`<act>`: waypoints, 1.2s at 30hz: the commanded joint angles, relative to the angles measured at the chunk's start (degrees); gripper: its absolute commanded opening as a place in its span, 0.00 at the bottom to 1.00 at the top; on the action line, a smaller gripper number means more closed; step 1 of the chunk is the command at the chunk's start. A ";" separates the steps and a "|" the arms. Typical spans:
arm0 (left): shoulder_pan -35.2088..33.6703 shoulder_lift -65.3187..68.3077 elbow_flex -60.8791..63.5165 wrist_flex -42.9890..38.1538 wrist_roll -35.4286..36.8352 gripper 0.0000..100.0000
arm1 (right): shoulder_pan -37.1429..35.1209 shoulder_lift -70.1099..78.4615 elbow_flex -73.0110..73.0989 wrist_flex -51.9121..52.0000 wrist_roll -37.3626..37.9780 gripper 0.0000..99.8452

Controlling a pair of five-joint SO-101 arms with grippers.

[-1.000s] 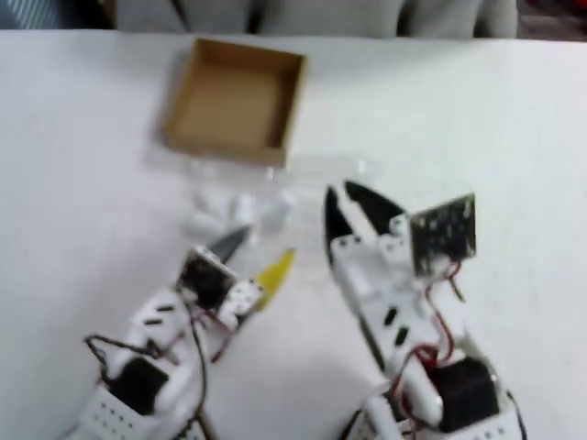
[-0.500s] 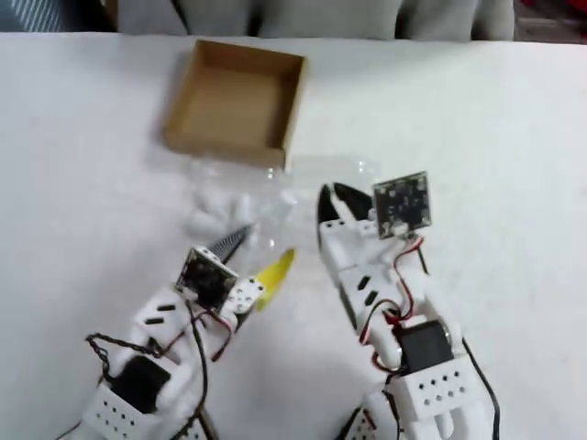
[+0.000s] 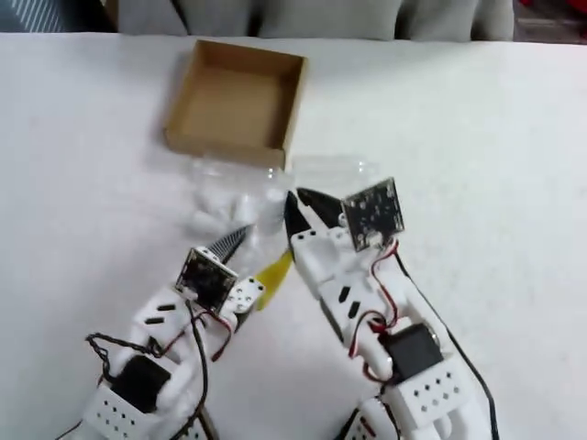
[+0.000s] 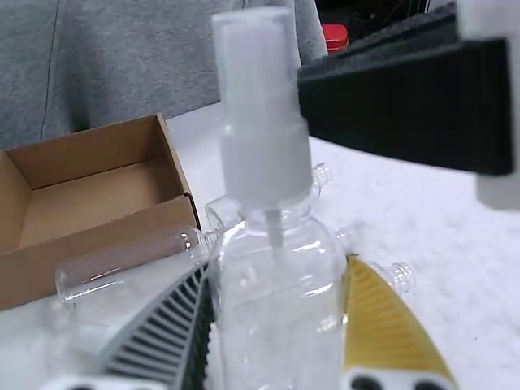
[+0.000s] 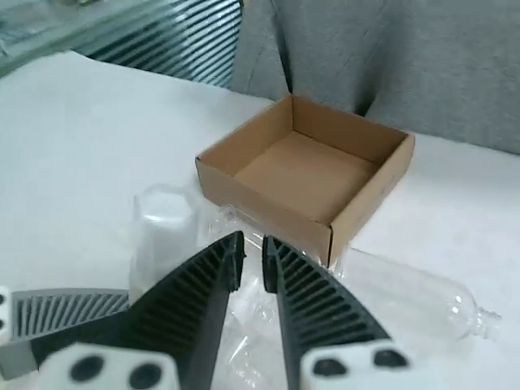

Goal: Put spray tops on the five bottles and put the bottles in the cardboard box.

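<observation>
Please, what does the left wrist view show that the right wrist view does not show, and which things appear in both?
Left wrist view: a clear bottle clamped upright in the left gripper, between a grey and a yellow finger, with a white spray top on its neck.
Right wrist view: the right gripper, black, with nothing in the narrow gap between its fingers, and a striped blind behind the table.
Both: the empty cardboard box and clear bottles without tops lying beside it.
</observation>
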 commanded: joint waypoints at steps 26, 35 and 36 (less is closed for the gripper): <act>-3.91 -1.10 -0.62 -3.69 -0.09 0.11 | 16.48 -13.93 4.22 23.78 0.70 0.02; -11.38 -0.92 -0.97 -18.46 0.00 0.11 | 25.27 -14.37 16.79 13.41 0.79 0.02; -12.35 -0.92 -1.14 -19.96 -0.09 0.11 | 26.33 -14.37 17.93 12.53 0.79 0.02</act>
